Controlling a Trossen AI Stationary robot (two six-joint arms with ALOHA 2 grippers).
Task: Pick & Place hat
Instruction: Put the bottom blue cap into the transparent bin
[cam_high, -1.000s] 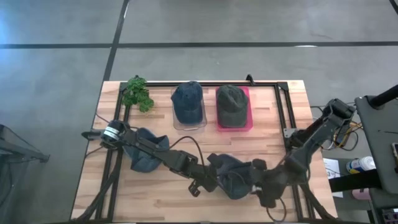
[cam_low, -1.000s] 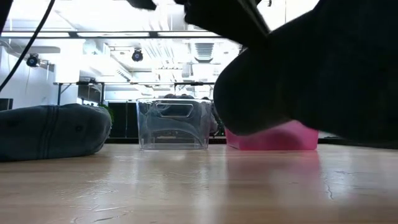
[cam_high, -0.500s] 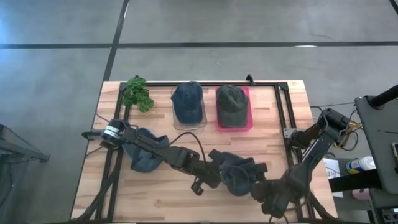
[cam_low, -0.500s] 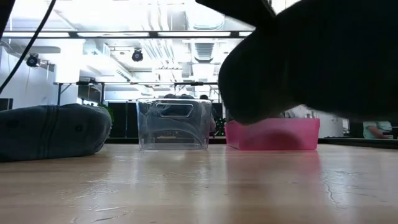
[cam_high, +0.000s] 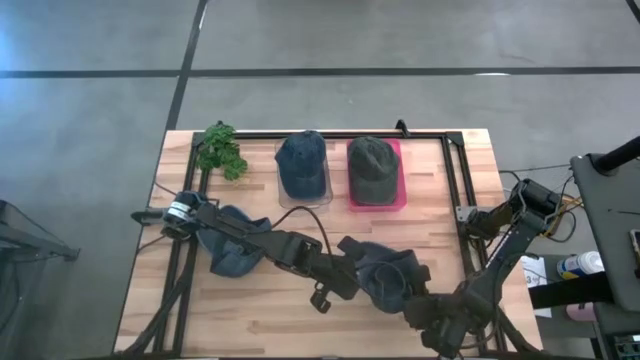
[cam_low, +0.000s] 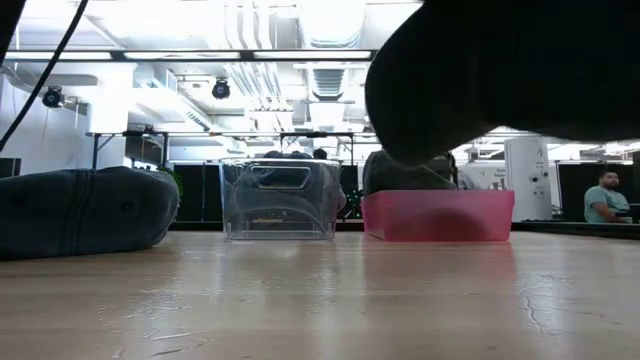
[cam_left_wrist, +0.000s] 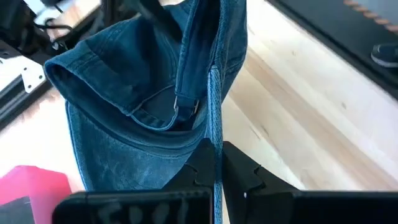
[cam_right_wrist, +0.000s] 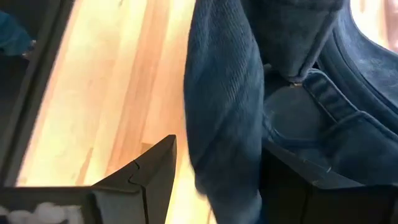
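A blue denim cap (cam_high: 385, 278) hangs over the near middle of the table, lifted clear; in the low view it is the dark mass (cam_low: 500, 70) at the top. My left gripper (cam_high: 348, 272) is at its left side, shut on it (cam_left_wrist: 216, 168). My right gripper (cam_high: 428, 308) is at the cap's near right side, open (cam_right_wrist: 217, 180), its fingers standing on either side of a hanging fold of the cap (cam_right_wrist: 224, 118). A second blue cap (cam_high: 235, 248) lies on the table at the left. My left gripper pinches a thin edge of the cap's rim (cam_left_wrist: 214, 140) between its two fingers, close to the back strap and buckle (cam_left_wrist: 186, 106). The cap is lifted clear of the table. My right gripper: the fold lies close to one finger (cam_right_wrist: 292, 174); whether it touches, I cannot tell.
At the far side stand a clear bin (cam_high: 284, 196) with a blue cap (cam_high: 302, 163) and a pink bin (cam_high: 398, 200) with a green cap (cam_high: 373, 168). A green plant (cam_high: 220, 150) is at the far left. A black frame (cam_high: 455, 170) borders the table. A person (cam_low: 603, 200) shows beyond.
My right gripper has barely moved from its place. The held cap has risen with my left gripper; in the low view it no longer covers the pink bin. The left gripper has shifted slightly right.
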